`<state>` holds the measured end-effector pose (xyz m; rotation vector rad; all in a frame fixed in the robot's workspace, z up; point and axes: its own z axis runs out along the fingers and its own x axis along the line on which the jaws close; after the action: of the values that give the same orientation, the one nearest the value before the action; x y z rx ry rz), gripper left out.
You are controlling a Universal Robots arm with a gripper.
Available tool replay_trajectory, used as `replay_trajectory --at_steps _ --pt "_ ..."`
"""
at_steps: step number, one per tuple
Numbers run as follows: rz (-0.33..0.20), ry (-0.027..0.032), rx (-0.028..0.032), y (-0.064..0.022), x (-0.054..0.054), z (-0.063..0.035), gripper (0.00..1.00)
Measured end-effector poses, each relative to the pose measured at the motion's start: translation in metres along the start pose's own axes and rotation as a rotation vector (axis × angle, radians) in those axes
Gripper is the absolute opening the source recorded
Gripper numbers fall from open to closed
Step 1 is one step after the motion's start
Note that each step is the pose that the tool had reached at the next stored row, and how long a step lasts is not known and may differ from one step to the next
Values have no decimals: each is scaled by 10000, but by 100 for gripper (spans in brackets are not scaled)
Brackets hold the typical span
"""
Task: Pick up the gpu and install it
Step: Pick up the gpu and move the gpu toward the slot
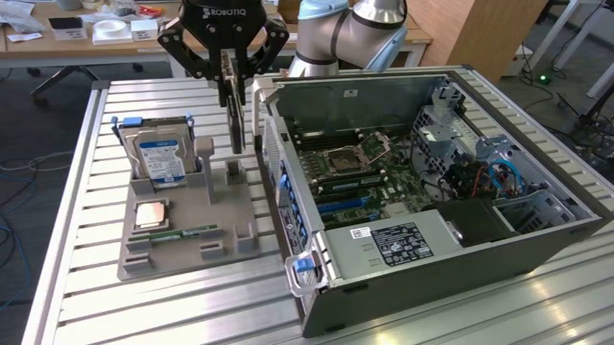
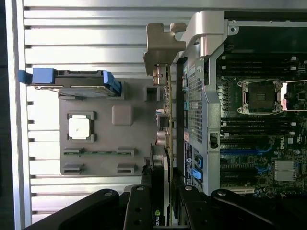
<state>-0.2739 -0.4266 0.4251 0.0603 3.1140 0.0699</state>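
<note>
Over the tray (image 1: 192, 223) edge nearest the computer case (image 1: 432, 266), your gripper (image 1: 235, 72) grasps the gpu (image 1: 235, 122). The card hangs upright below the jaws, with the open case just beside it.

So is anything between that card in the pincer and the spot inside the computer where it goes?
Yes. The pincer holds the gpu outside the open computer case, and the case's perforated rear wall stands between the card and the motherboard. Above that wall nothing visible blocks it.
</note>
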Motion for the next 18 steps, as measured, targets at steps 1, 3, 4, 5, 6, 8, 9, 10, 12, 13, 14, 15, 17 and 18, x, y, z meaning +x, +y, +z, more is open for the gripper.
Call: replay_trajectory --at_steps 1,3,4,5,6,8,9,10,12,13,14,15,17,18 --pt "0 0 1 0 0 0 27" --pt "-3 2 2 0 -10 -1 27" --pt "-3 2 1 1 -19 -1 27" --pt "-1 1 0 1 -28 0 27" --pt "-1 1 0 2 -38 1 27" --pt "0 0 0 3 -61 2 27" --pt "0 0 0 4 -78 2 27" --pt "0 0 0 5 -98 3 27" --pt "0 0 -1 7 -136 4 27" --pt "0 0 0 8 -156 4 27" --pt "0 0 1 9 -177 4 27" --pt "0 0 0 10 -198 5 27" --pt "-1 1 1 13 -241 6 27" --pt "-1 1 0 14 -259 7 27"
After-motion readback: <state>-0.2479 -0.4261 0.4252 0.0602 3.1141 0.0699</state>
